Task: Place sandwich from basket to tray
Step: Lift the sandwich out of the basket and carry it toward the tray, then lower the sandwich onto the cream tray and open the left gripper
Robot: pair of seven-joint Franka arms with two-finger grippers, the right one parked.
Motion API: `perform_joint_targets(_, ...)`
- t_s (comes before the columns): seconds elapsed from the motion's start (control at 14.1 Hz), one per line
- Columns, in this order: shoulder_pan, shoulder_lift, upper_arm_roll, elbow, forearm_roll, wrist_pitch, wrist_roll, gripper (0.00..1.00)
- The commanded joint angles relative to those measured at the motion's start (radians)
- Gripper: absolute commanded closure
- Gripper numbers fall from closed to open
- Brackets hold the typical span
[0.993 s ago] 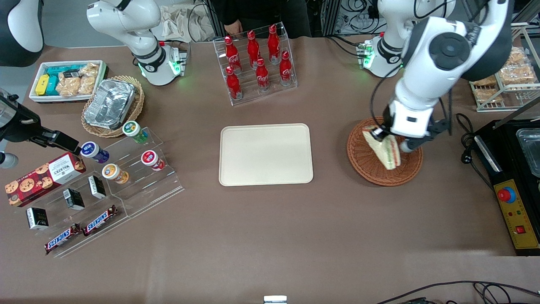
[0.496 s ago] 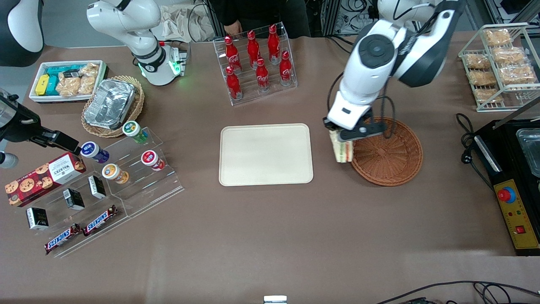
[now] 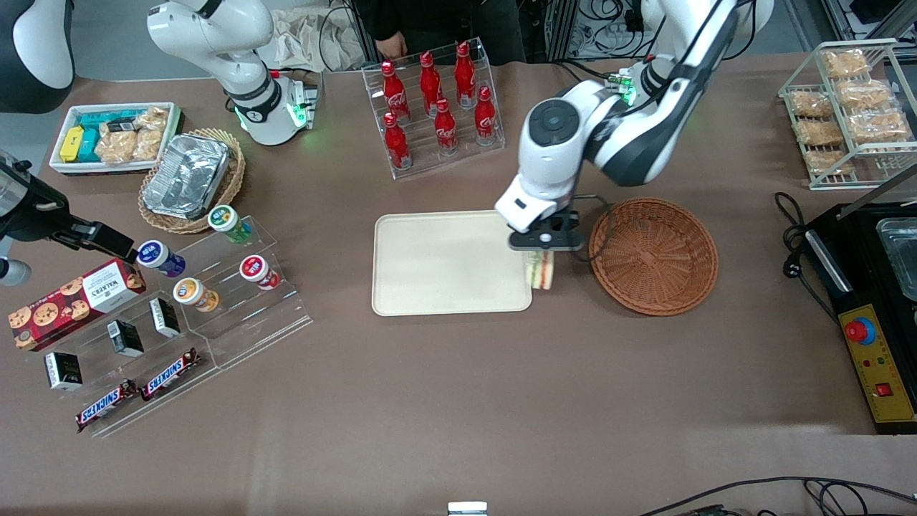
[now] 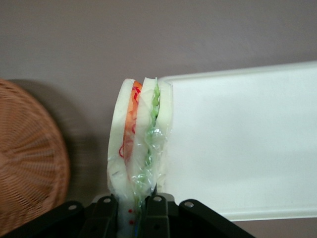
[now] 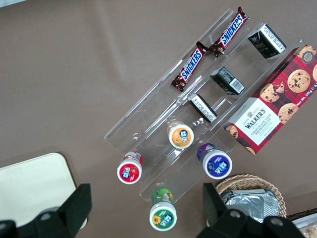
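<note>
A: How do the jaws stand?

B: Closed on the sandwich (image 4: 140,148). The wrist view shows the two black fingers (image 4: 106,210) pinching the wedge at one end, with the bread slices, the orange layer and the green layer running away from them, wrapped in clear film.

A: And where is the gripper (image 3: 542,245)?

B: In the front view it hangs over the gap between the tray (image 3: 437,265) and the basket (image 3: 653,256), right at the tray's edge on the working arm's side. The sandwich (image 3: 541,271) hangs below it, on edge, and overlaps that edge of the tray. Whether it touches the tray or the table, I cannot tell.

A: What does the wrist view give of the two?

B: The tray (image 4: 247,144) lies just beside the sandwich, its rounded corner next to the bread. The basket (image 4: 29,158) is on the other flank, apart from the sandwich, with brown table (image 4: 148,39) between them.

A: Anything in the basket or on the tray?

B: Only bare wicker and bare cream surface show.

A: And farther out?

B: A clear rack of red bottles (image 3: 437,107) stands farther from the front camera than the tray. A wire rack of pastry packets (image 3: 845,107) sits toward the working arm's end. Toward the parked arm's end there is a tan basket with a foil container (image 3: 188,175), a white snack bin (image 3: 114,136) and a stepped clear stand (image 3: 186,315) with cups and chocolate bars
</note>
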Motion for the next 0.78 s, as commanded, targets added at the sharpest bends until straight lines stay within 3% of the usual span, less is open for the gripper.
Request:
perform_joint_targets(0.0,-0.035,0.026,0.006,-0.06,0.049,0.118,-0.047,1.0)
perform_joint_targets(0.43,-0.077,0.178,0.006,-0.066,0.216,0.229,-0.311,1.0)
perform_joint_targets(0.71,-0.081,0.211,0.006,-0.066,0.247,0.24,-0.352,1.0)
